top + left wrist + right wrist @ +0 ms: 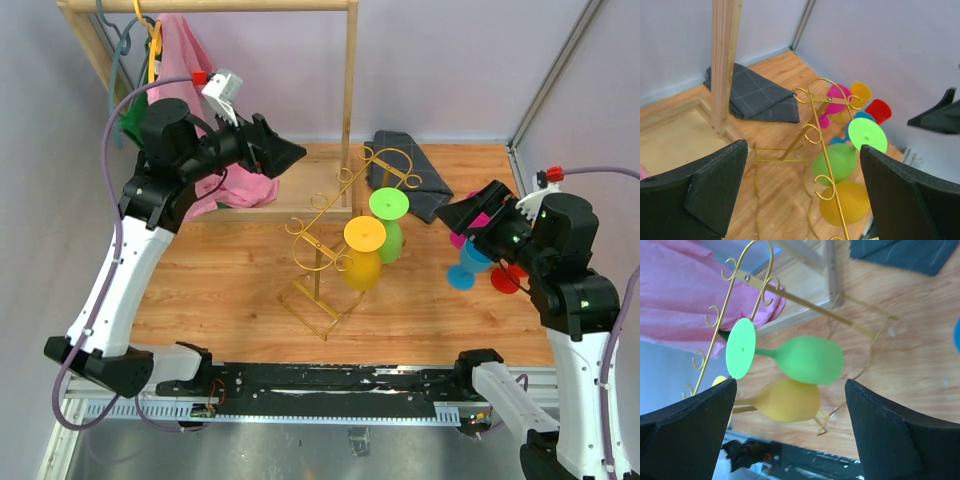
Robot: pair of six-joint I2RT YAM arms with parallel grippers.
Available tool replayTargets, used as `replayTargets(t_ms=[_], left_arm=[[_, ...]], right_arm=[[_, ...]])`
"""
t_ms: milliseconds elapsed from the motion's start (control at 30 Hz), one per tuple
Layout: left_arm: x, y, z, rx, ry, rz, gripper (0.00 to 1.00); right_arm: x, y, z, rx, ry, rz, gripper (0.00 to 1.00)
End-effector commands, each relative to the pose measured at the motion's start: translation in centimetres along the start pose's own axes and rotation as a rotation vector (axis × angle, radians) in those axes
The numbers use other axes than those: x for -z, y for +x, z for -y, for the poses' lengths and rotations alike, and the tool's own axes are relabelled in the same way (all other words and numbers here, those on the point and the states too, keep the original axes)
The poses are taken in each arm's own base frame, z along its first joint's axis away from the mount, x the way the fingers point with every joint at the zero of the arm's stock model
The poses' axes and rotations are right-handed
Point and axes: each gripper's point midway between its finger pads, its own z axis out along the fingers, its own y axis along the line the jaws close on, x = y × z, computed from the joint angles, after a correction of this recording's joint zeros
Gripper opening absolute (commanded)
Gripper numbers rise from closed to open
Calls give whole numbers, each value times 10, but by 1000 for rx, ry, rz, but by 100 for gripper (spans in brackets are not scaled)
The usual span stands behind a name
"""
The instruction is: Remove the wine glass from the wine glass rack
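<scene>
The right gripper point(790, 435) has its fingers point(687, 435) spread wide with nothing between them. It is held in the air just to the right of the wine glass rack point(742, 287) and faces it. Through the gap its own camera frames the green wine glass point(810, 360) and, below it, the yellow wine glass point(787, 401).

The left gripper point(800, 192) is likewise wide open and empty. It is raised on the far-left side of the rack, beside the wooden clothes rack point(350, 90), and looks along the row of curled hooks point(822, 181). Neither gripper touches a glass or the wire.

Both glasses hang upside down, feet caught in the hooks and bowls over the square wire base point(315, 305). The green one hangs farther from the robot and the yellow one nearer.

Farther out, a cluster of loose glasses point(470, 265) in magenta, orange, red and blue sits on the table point(230, 270) just beside the right gripper. It is near a folded grey cloth point(405, 185). A pink cloth point(185, 70) hangs on the clothes rack.

Judged progress: the loose cluster suggests that part of the unloading is done, while two glasses remain on the rack, so the task is unfinished. No grasp is in hand. The step left appears to be an approach to one hanging glass — the green one lies closer to the right gripper — then closing on it and sliding its foot clear of the hook.
</scene>
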Motion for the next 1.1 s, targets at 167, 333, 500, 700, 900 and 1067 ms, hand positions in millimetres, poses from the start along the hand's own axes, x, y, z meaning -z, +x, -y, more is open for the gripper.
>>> replayTargets(t_ms=[167,333,500,700,900,1067], left_arm=[[-14,-15,-6,470,142,-26,99],[-13,-6,-12,650,177,-64,99],[-8,2,-15,712,164,-95,99],[-8,21,-16,764,163,-139,99],[-8,27,-17,775,173,-156,99],[-8,32,-16,780,180,-173,99]], right_arm=[[-15,12,-54,-126,-215,-91,91],[-34,21,-62,-161,-230,-129,86],[-44,32,-59,-199,-221,-144,79],[-52,38,-64,-221,-242,-151,67],[-56,38,-71,-224,-260,-155,50],[-61,44,-69,-238,-255,-166,38]])
